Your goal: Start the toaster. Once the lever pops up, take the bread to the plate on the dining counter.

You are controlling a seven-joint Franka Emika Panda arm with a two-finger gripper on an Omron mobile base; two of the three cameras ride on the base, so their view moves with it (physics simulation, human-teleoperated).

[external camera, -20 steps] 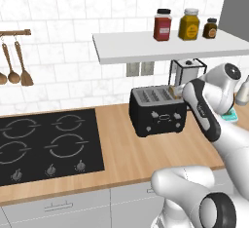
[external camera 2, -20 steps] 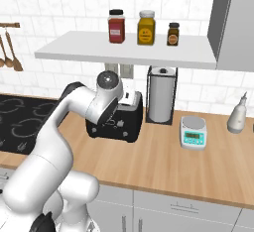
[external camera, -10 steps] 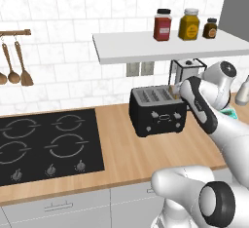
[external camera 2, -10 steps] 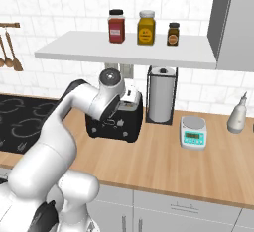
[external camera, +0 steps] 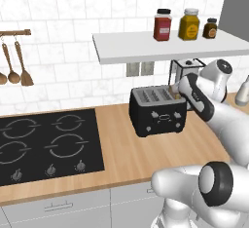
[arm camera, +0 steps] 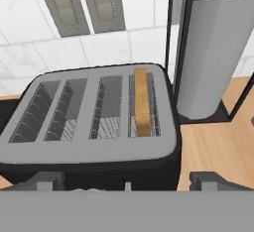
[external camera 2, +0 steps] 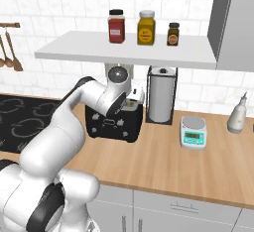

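Black glass makes up the hob (external camera: pixel 46 146) at the left of the wooden tabletop (external camera: pixel 121 156), with four ring burners and three small knobs along its front edge. Above it, a rail on the tiled wall carries hanging wooden utensils (external camera: pixel 19 66); two show fully and a third is cut off by the frame edge.

Further right stands the toaster (external camera: pixel 158 110), a black box with a silvery top and four slots. In the hand view one slice of bread (arm camera: pixel 142 101) stands on edge in the rightmost of the four slots of the toaster (arm camera: pixel 92 122), its top sticking out above the slot; the other three slots hold nothing. Two grey outlet plates (arm camera: pixel 82 3) sit on the wall behind it.

Over the toaster's right end the hand (external camera: pixel 176 89) hovers, its fingers (arm camera: pixel 211 180) spread wide with nothing between them.

Just right of the toaster stands one paper towel roll (external camera 2: pixel 161 94) in a black wire frame. Overhead, a white shelf (external camera 2: pixel 124 52) bears three jars: one red (external camera 2: pixel 116 26), one yellow (external camera 2: pixel 146 28), one small and dark (external camera 2: pixel 173 33). Further right on the tabletop sit one small kitchen scale (external camera 2: pixel 193 133) and, near the edge, one pale bottle (external camera 2: pixel 237 114).
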